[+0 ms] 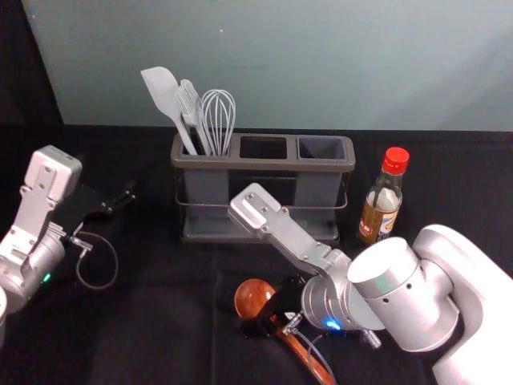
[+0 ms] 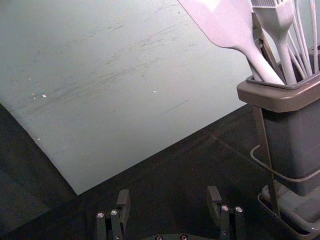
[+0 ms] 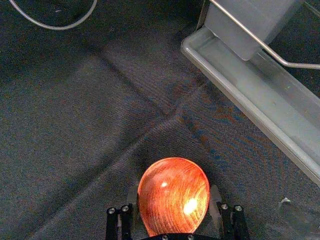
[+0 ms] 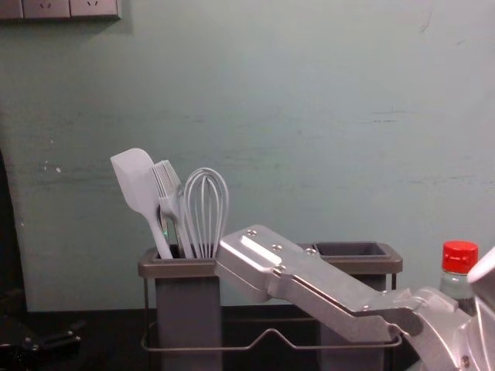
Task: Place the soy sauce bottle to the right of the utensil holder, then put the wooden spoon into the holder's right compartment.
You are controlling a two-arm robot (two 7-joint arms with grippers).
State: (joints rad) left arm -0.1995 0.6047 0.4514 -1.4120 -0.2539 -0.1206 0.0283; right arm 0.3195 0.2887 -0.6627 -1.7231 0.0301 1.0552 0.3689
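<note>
I list: right gripper [image 3: 173, 196], closed on the wooden spoon [image 1: 253, 298] on dark cloth [image 1: 160, 329]; soy sauce bottle [image 1: 382, 207], right of the utensil holder [image 1: 263, 164]; left gripper [image 2: 169, 194], spread, left of it; fault risked, spoon twisting free as I pinch its rounded bowl [image 3: 172, 182].

A pale grey-green wall [image 1: 304, 64] stands behind the table. Faint scratches and small pale specks mark it, and a soft shadow falls across its right part in the head view. A row of sockets [image 4: 58, 8] sits high on the wall at the chest view's left. Black cloth [image 1: 152, 337] covers the table, with creases and a dull sheen under the light.
</note>
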